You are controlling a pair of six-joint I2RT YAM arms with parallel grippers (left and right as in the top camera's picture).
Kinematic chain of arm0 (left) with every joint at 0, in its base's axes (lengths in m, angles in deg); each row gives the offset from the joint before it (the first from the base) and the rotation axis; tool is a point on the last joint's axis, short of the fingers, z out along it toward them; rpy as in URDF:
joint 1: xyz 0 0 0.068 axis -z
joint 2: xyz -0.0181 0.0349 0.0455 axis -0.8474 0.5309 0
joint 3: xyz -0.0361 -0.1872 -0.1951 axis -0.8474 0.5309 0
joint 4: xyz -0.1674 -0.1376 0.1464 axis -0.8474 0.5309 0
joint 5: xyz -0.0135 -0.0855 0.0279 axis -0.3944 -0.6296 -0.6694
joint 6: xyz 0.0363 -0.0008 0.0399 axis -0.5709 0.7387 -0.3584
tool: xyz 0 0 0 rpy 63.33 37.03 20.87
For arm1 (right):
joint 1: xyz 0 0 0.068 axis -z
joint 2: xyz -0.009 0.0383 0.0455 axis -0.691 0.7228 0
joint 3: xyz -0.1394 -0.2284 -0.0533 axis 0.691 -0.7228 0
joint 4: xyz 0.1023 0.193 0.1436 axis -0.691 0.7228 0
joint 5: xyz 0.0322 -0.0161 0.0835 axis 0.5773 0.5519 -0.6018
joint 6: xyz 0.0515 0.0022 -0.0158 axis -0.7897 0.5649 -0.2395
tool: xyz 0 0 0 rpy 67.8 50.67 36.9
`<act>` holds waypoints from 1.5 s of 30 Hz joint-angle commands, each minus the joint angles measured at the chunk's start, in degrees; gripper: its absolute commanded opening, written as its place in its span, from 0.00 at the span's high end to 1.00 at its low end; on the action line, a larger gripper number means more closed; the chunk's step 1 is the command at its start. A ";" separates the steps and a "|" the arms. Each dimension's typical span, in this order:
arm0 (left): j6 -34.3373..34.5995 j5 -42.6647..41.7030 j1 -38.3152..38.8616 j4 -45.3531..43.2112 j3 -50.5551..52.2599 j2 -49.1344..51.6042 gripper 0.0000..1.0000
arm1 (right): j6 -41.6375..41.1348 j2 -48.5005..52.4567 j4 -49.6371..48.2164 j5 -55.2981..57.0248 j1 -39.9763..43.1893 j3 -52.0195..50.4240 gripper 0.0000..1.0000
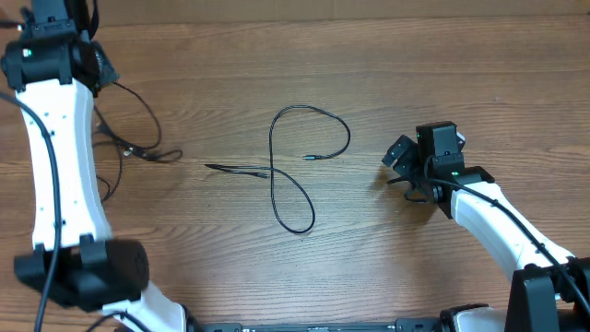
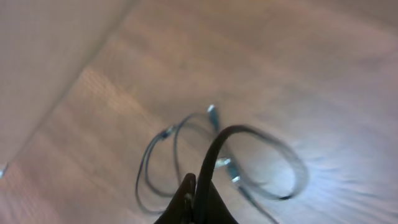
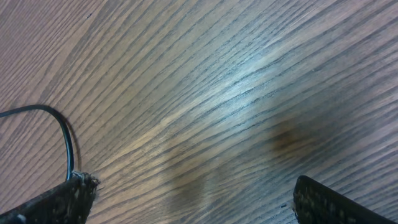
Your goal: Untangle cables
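Left pincer (image 2: 198, 202) pinches a cable (image 2: 209, 154); right pincer (image 3: 193, 199) gapes wide

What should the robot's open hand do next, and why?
Probably the right gripper should ease toward the looped cable and close on it: it is open, that cable crosses itself, and the left gripper is shut on another cable.

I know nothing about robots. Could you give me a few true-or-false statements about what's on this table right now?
1. The thin black cable in the middle of the table crosses itself in a figure-eight. True.
2. The right hand grips that cable. False: it is open and empty.
3. The left hand is shut on a second thin black cable. True.
4. The table is white plastic. False: it is brown wood grain.
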 commanded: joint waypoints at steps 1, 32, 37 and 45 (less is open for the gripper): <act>3.82 -0.72 -3.58 2.67 -0.48 4.98 0.96 | 0.20 -0.28 -0.13 0.98 0.15 -0.68 0.00; 7.76 -26.62 -25.22 11.47 -0.39 21.29 0.36 | 0.20 -0.28 -0.15 0.96 0.15 -0.68 0.00; 2.71 -32.98 -24.22 11.17 -0.39 21.29 0.07 | 0.20 -0.28 -0.15 0.98 0.15 -0.68 0.00; 0.90 -37.99 -20.33 12.50 -0.37 21.29 0.47 | 0.20 -0.28 -0.15 0.98 0.15 -0.68 0.00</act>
